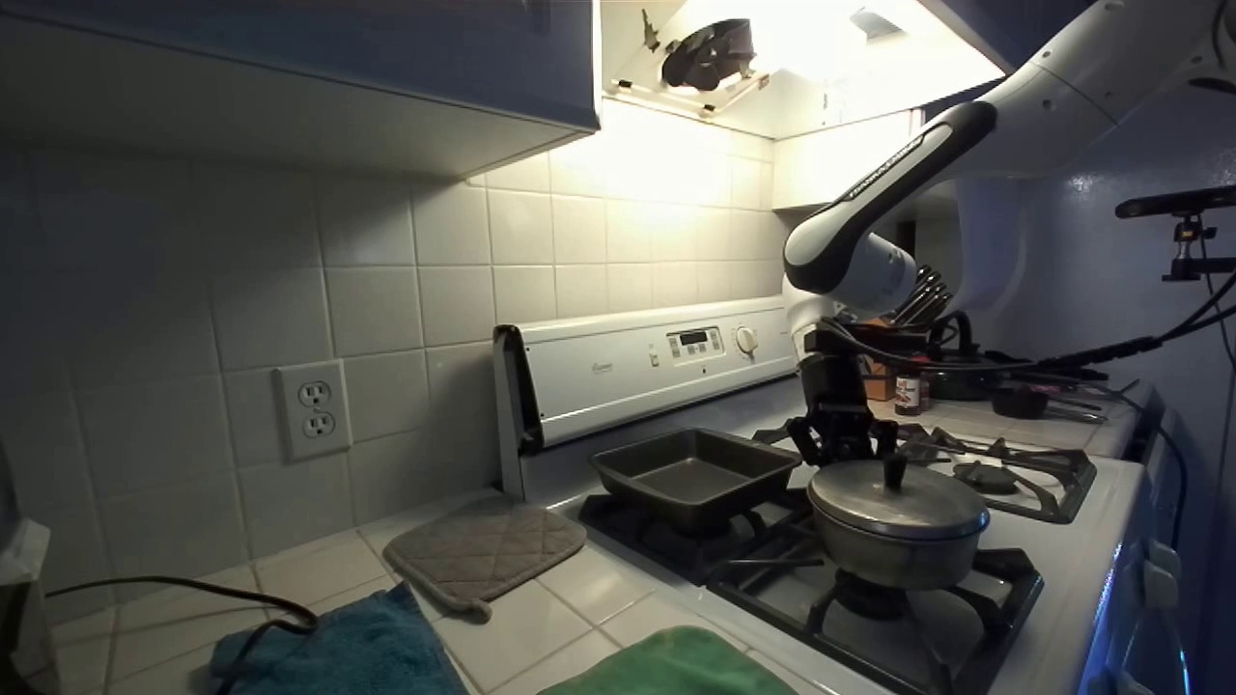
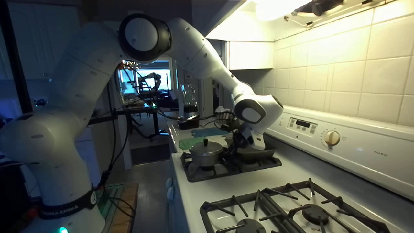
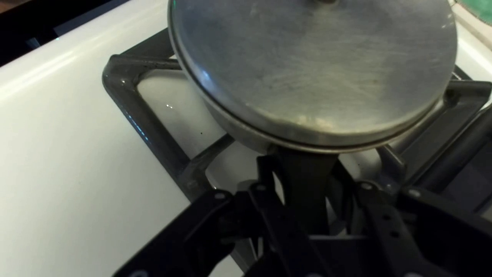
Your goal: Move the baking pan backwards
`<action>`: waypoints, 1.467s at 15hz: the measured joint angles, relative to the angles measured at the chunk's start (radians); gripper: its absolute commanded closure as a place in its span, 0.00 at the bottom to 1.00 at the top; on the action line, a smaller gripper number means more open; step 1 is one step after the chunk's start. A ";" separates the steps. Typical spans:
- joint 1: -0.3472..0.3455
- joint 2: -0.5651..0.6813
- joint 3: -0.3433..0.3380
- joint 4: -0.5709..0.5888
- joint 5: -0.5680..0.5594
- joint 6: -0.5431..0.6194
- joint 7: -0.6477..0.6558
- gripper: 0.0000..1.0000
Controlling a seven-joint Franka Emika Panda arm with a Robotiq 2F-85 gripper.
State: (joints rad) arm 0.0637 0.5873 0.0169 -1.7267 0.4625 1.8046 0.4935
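The baking pan [image 1: 695, 473] is dark, rectangular and shallow. It sits on the rear burner grate by the stove's back panel. In an exterior view the pan [image 2: 259, 153] is partly hidden by the arm; it is out of the wrist view. The round silver lidded pot [image 1: 898, 536] stands upright on the front grate beside the pan. My gripper [image 1: 846, 446] is low behind the pot. In the wrist view the pot [image 3: 315, 73] has a dark side handle [image 3: 307, 188] between my fingertips [image 3: 306, 163], which press on it from both sides.
The quilted mat [image 1: 488, 550], a blue towel [image 1: 352, 647] and a green cloth [image 1: 676, 664] lie on the tiled counter. The stove's back panel [image 1: 603, 372] rises behind the pan. Another burner grate [image 2: 275, 207] is on the stove's other half. A range hood hangs above.
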 measured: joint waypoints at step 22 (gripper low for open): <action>-0.007 -0.034 0.000 0.001 0.000 -0.004 -0.050 0.00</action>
State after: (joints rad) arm 0.0571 0.5531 0.0165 -1.7252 0.4625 1.8011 0.4432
